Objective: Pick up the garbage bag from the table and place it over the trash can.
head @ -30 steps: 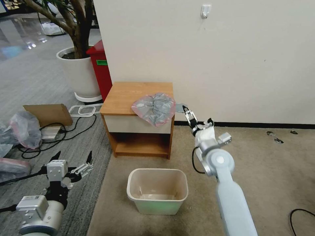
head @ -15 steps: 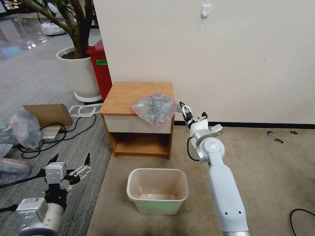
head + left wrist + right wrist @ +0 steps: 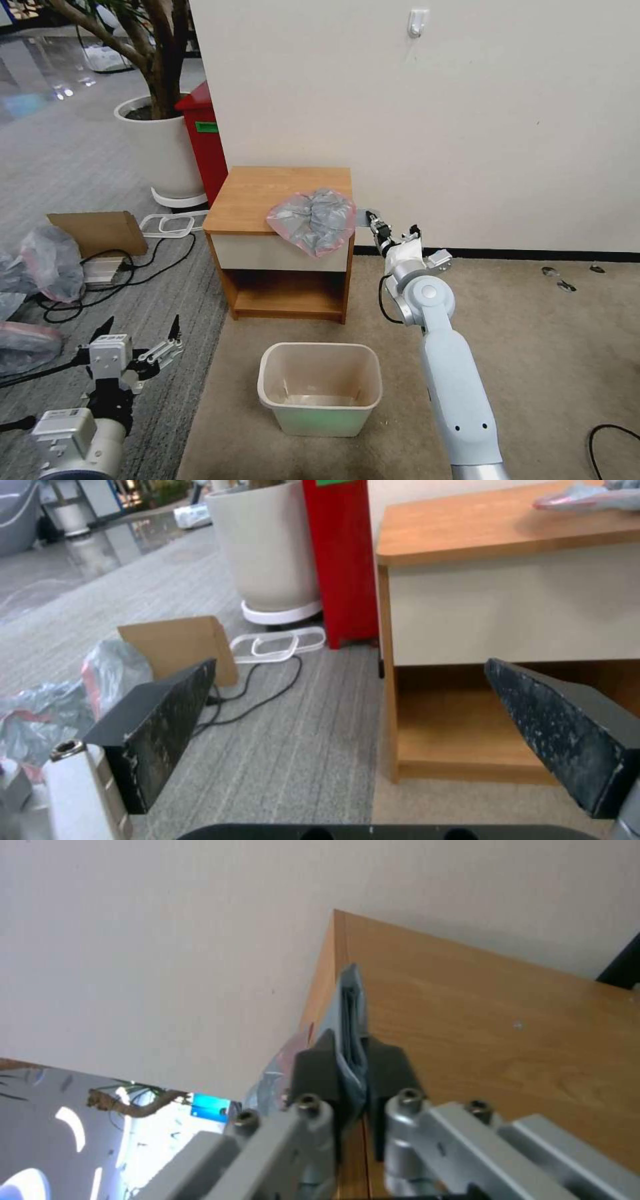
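The left pincer (image 3: pixel 140 347) hangs low over the grey floor at the near left, its black fingers (image 3: pixel 160 725) spread wide with nothing between them. To its right, on the beige carpet, the trash can (image 3: pixel 320 387) stands upright and unlined, just near of the desk (image 3: pixel 267 193). The garbage bag (image 3: pixel 313 220) lies crumpled on the desk's right front corner, drooping over the white drawer front. At the desk's right edge the right pincer (image 3: pixel 375 223), its arm stretched forward and up, is closed on a thin fold of the bag (image 3: pixel 350 1040)
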Controlling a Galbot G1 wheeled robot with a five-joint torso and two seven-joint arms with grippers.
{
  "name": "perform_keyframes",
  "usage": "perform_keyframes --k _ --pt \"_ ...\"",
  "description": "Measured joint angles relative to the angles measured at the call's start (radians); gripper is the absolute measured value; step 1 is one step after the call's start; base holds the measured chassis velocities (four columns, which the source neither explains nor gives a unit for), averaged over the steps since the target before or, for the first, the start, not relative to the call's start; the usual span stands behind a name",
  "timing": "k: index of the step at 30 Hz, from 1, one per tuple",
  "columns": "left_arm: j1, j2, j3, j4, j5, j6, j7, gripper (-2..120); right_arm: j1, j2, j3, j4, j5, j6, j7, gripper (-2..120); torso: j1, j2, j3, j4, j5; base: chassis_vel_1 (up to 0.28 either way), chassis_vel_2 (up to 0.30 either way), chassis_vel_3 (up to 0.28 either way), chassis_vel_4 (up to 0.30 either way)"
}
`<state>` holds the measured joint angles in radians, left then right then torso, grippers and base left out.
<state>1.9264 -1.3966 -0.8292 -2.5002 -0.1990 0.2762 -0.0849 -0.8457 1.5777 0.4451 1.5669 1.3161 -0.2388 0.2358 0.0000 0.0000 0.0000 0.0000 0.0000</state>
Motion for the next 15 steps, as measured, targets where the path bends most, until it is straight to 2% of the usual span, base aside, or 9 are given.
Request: perform_keyframes --k 2,7,10,11,14,15 --pt "-0.002 0.0 0.0 0.0 0.003 -0.004 0.0 100 0.0 -0.001 -0.002 0.01 -0.003 0.0 0.004 0 0.0 0.0 0.0 0.0 0.0 0.0 0.0 0.0 0.0" --pt "-0.009 0.0 0.005 0.0 0.004 -0.006 0.001 100 -0.021 -0.019 -0.008 0.08 0.003 0.0 0.05 0 0.0 0.0 0.0 0.0001 0.0001 0.0 0.0 0.0 0.0" --pt "-0.015 0.001 0.005 0.0 0.004 -0.009 0.001 100 -0.126 -0.072 -0.045 0.266 0.062 0.0 0.167 0 0.0 0.0 0.0 -0.0002 0.0001 0.0 0.0 0.0 0.0" --pt "-0.015 0.001 0.005 0.0 0.004 -0.009 0.001 100 -0.126 -0.072 -0.045 0.266 0.062 0.0 0.167 0 0.0 0.0 0.0 -0.0002 0.0001 0.0 0.0 0.0 0.0" --pt "-0.023 0.004 0.006 0.0 0.002 -0.013 0.001 100 -0.23 -0.103 -0.098 0.436 0.118 0.002 0.287 0 0.0 0.0 0.0 0.0001 0.0001 0.0 0.0 0.0 0.0" --pt "-0.023 0.004 0.006 0.0 0.002 -0.013 0.001 100 -0.23 -0.103 -0.098 0.436 0.118 0.002 0.287 0 0.0 0.0 0.0 0.0001 0.0001 0.0 0.0 0.0 0.0"
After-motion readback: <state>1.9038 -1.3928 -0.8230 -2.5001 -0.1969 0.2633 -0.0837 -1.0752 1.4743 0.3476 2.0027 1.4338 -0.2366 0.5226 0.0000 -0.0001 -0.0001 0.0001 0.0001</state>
